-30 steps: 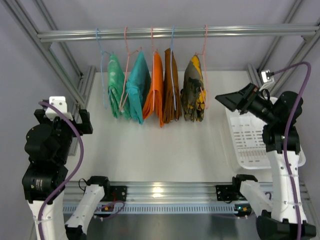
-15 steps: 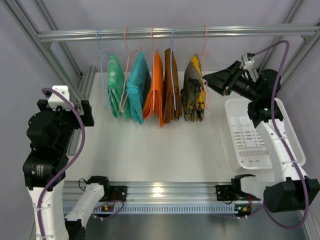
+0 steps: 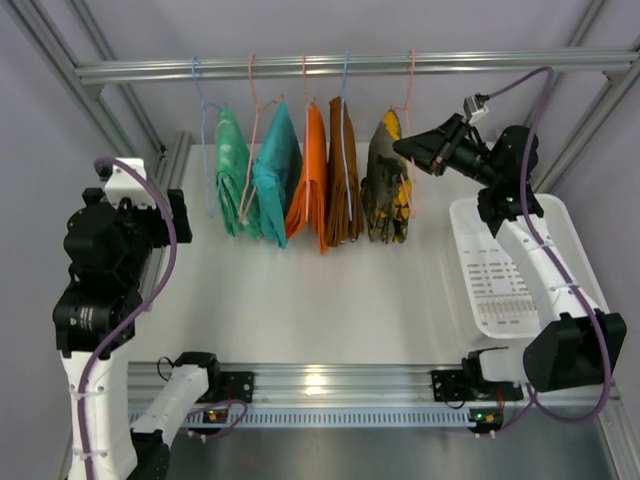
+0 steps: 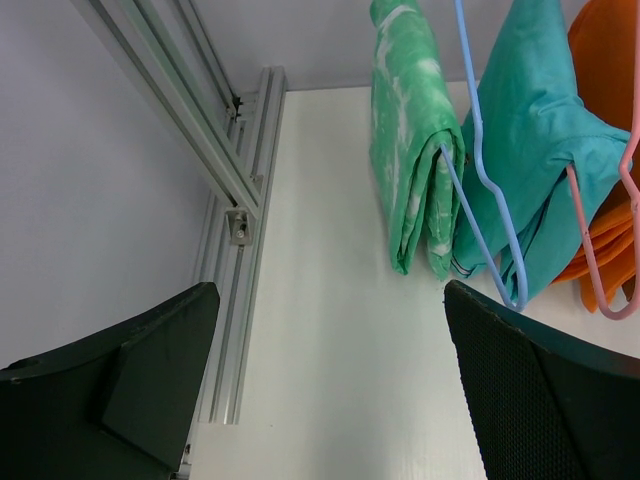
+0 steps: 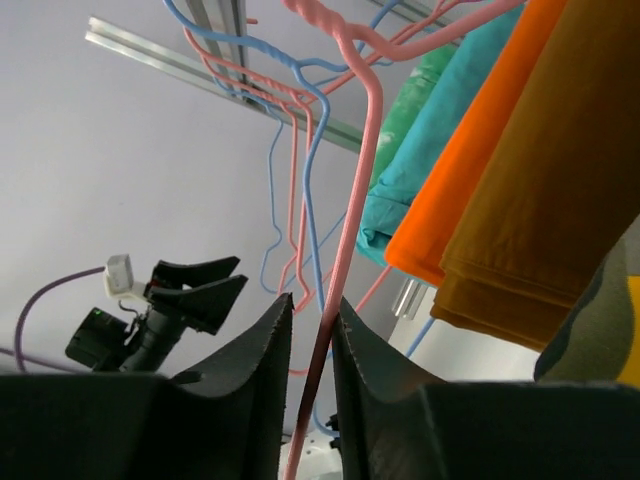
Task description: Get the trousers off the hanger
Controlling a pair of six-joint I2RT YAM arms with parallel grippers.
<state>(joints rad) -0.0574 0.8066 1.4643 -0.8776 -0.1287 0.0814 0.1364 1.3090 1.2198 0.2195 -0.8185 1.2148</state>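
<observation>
Left gripper: released, fingers wide apart, nothing between them, facing the green pair.

Trousers: five folded pairs on hangers along the rail, above the table. In order: green, teal, orange, brown, yellow-and-dark.

Pink hanger: carries the yellow-and-dark pair.

Right gripper: fingers narrowly parted either side of the pink hanger's wire, a slim gap visible, not clamped.

White basket: on the table, far right.

The trousers are seen as soft matt cloth; the hangers are smooth coated wire, the rail brushed metal, the worktop matt white.
</observation>
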